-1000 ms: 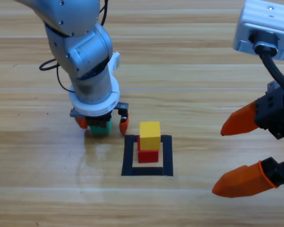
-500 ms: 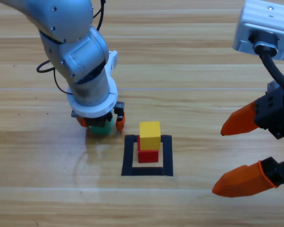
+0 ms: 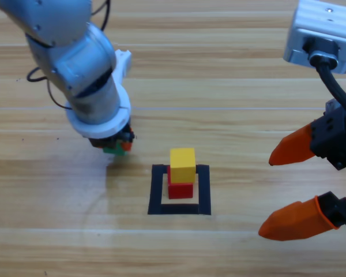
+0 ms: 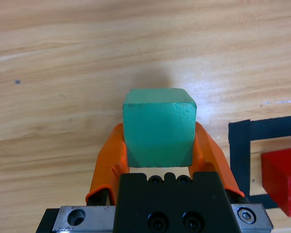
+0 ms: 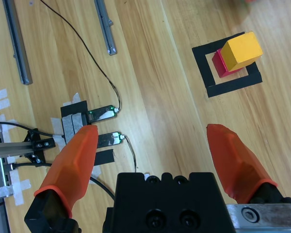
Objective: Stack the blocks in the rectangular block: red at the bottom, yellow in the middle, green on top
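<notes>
Left gripper (image 4: 157, 153) clamped on the small teal-green matte cube (image 4: 159, 127), both orange jaws pressed flat against its sides, as seen from the left wrist. Held up and to the left of the flat square outline of dark tape (image 3: 179, 190), apart from it. Mostly hidden from above by the grey arm's wrist; only a sliver of the cube's green (image 3: 111, 149) and a bit of orange showing below it there. Whether lifted clear of the wooden table (image 3: 230, 86) or resting on it, hard to tell.

Inside the tape square: small red matte cube (image 3: 180, 186) at the bottom, small yellow matte cube (image 3: 183, 164) sitting on top of it and covering most of it from above. In the left wrist view only a corner of the outline and part of the red cube visible at the right edge, cut off by the frame.

Right gripper (image 3: 288, 186) waiting at the right edge of the high view, jaws spread wide with nothing between them, well apart from the stack, arm largely cut off.

Thin black cables (image 5: 87, 53), metal rails (image 5: 15, 41) and taped-down patches (image 5: 72, 121) lying on the table in the right wrist view.
</notes>
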Robot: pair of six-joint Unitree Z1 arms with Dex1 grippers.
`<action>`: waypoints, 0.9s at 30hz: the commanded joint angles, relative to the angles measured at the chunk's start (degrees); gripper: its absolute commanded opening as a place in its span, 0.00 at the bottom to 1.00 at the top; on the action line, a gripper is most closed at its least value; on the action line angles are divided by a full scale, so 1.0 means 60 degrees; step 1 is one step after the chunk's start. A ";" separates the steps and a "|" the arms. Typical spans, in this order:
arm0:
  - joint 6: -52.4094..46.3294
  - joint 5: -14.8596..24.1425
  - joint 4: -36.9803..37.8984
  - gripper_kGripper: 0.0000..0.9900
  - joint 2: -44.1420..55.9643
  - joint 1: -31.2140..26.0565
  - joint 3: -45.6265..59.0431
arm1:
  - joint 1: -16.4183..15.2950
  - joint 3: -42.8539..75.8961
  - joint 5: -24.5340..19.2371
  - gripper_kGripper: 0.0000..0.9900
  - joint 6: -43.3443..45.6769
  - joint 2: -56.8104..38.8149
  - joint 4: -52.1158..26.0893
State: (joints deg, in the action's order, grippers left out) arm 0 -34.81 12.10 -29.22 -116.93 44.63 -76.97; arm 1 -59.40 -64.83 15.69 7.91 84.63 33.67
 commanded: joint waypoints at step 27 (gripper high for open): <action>-0.1830 -0.0024 -0.6102 0.01 -0.0931 0.2859 -0.6434 | 0.0056 0.0228 -0.0066 1.00 0.0001 -0.0159 0.0144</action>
State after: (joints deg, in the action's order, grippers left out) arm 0 -41.87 10.12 -64.85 -121.11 60.03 -114.87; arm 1 -59.40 -64.81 15.58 7.91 84.60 33.68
